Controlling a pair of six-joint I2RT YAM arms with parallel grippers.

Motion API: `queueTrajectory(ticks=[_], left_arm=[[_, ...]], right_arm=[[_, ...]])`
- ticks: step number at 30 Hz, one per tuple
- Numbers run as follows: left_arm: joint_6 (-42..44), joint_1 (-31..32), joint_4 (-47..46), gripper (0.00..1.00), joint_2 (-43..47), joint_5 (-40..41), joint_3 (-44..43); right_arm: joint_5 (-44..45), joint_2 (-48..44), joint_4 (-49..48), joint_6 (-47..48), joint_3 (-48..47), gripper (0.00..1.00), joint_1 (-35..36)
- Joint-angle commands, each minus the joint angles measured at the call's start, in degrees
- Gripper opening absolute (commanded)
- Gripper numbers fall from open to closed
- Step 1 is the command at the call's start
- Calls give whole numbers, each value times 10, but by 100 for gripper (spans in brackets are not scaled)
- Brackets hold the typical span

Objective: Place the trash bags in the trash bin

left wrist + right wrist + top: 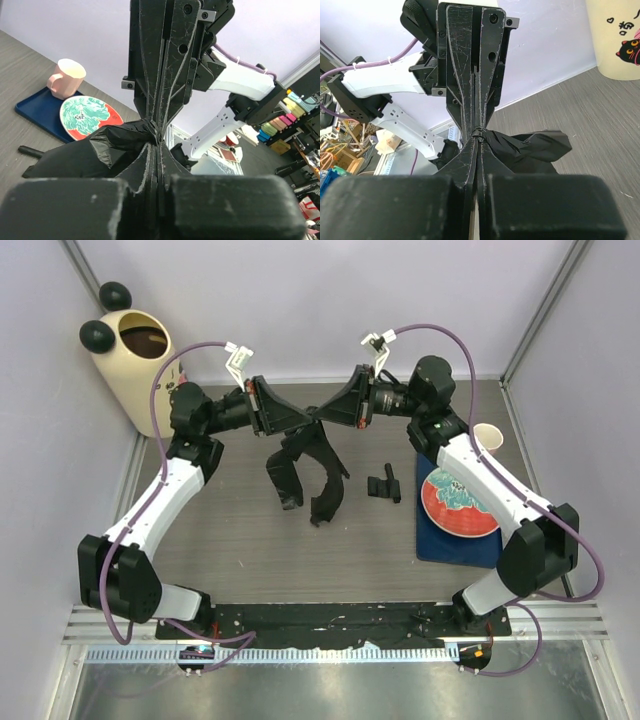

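Note:
A glossy black trash bag (305, 472) hangs crumpled above the table's middle, pinched at its top between both grippers. My left gripper (308, 418) and my right gripper (330, 415) meet tip to tip, and each is shut on the bag's gathered top. In the left wrist view my fingertips close at the bag's knot (159, 137), with the bag (100, 150) bulging to the left. In the right wrist view my gripper (479, 134) pinches the same bunch, with the bag (530, 145) to the right. The cream trash bin (135, 365) with black ears stands at the far left corner, also in the right wrist view (617, 37).
A small black rolled item (385, 485) lies on the table right of the hanging bag. A blue tray (440, 545) at the right holds a red and green plate (458, 502). A pale cup (487, 438) stands behind it. Walls close in on the left, back and right.

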State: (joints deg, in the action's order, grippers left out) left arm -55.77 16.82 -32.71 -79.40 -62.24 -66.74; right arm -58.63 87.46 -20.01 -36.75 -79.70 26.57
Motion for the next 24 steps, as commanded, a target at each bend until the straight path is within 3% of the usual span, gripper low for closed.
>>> queueTrajectory(ticks=[1, 5, 19, 20, 21, 24], left_arm=[[-32, -2, -61, 1, 14, -4, -5], [-88, -9, -117, 1, 13, -9, 7], [-51, -22, -54, 0, 21, -10, 6], [-37, -21, -51, 5, 19, -10, 4], [-20, -19, -21, 19, 20, -10, -1], [75, -6, 84, 28, 24, -15, -25]], right_arm=[[-10, -27, 14, 43, -18, 1, 6], [6, -42, 100, 114, -19, 1, 3], [4, -70, 177, 186, -14, 1, -20], [1, -70, 169, 182, -14, 1, -20], [-1, -69, 163, 173, -13, 1, -20], [-17, -67, 138, 154, -12, 1, -19]])
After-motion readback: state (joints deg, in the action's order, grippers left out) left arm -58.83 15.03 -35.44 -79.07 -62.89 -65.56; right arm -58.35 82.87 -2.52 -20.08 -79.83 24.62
